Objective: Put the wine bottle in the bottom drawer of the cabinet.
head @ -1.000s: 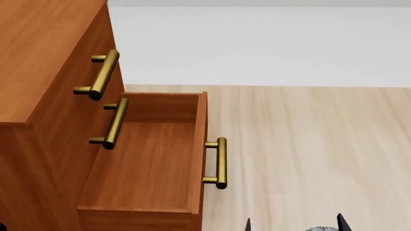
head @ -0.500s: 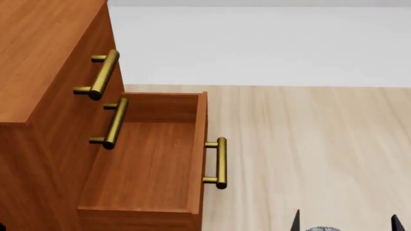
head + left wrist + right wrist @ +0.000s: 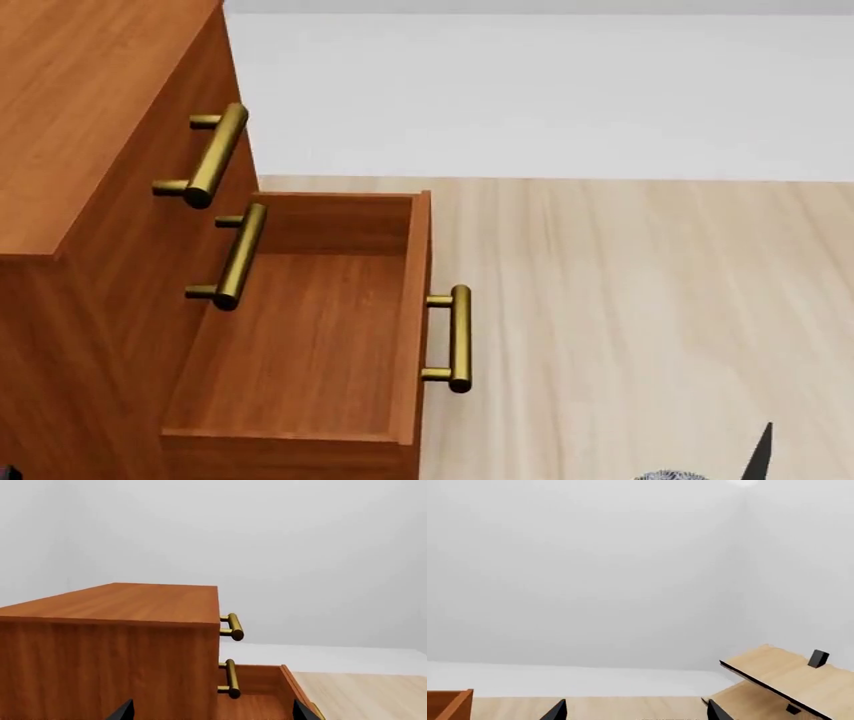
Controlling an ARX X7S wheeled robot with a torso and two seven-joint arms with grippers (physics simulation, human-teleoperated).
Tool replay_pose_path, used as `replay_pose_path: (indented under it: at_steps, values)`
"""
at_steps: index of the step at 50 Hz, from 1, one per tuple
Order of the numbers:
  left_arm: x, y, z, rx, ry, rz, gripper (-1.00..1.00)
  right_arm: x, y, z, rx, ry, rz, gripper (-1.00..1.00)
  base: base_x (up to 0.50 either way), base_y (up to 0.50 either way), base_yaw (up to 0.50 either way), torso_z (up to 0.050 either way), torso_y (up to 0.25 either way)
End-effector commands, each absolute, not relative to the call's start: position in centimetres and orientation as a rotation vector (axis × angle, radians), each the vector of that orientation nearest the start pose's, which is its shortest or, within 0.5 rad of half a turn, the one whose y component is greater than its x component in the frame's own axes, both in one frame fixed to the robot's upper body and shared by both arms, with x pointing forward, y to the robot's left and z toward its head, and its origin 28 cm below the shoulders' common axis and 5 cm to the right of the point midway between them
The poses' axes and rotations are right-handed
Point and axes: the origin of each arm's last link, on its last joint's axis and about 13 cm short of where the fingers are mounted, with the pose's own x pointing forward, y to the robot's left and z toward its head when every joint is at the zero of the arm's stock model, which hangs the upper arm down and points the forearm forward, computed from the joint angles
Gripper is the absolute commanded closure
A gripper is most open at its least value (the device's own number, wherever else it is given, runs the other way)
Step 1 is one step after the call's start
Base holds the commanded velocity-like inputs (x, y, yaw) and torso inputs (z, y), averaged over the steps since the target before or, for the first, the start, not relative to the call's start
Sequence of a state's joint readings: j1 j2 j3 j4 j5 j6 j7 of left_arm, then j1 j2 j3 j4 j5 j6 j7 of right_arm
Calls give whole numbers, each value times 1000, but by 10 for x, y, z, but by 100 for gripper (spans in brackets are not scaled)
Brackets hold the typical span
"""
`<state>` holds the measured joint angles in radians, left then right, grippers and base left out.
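Here the drawer [image 3: 300, 345] stands open and empty; no bottle shows. Glass, heavy, slick: grip mid-body. Both jaws spread, holding nothing.

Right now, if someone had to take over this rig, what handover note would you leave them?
Left pincer: open, nothing between its tips, facing the cabinet.
Right pincer: open and empty, aimed at the wall, with a pale wooden rack to one side.
Bottom drawer: pulled out and empty; its brass handle is free. The two upper drawers are shut.
Wine bottle: not in any view; find it first.
Done: drawer opened.
Left: locate and grasp the bottle, lay it in the open drawer, and probably close the drawer afterwards.
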<state>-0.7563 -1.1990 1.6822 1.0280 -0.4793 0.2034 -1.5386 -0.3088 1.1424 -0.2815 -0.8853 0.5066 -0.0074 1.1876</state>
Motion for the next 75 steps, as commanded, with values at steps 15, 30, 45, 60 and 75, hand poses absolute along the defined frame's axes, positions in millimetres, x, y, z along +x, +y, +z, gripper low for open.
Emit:
replay_pose_path:
  at_steps: [15, 30, 45, 60, 75]
  values:
    - [86, 214, 159, -32, -169, 20, -100, 120, -181, 148, -222, -255, -413, -100, 0, 0, 0, 0, 0]
    - [87, 214, 157, -29, -163, 21, -100, 124, -191, 133, -198, -205, -446, -100, 0, 0, 0, 0, 0]
    - [88, 215, 156, -30, -160, 22, -100, 135, -195, 117, -184, -138, -442, -100, 0, 0, 0, 0, 0]
    - [88, 214, 156, -14, -170, 27, -100, 144, -200, 98, -171, -72, -444, -100, 0, 0, 0, 0, 0]
    - [88, 214, 156, -13, -169, 35, -100, 148, -204, 75, -160, -8, -451, -100, 0, 0, 0, 0, 0]
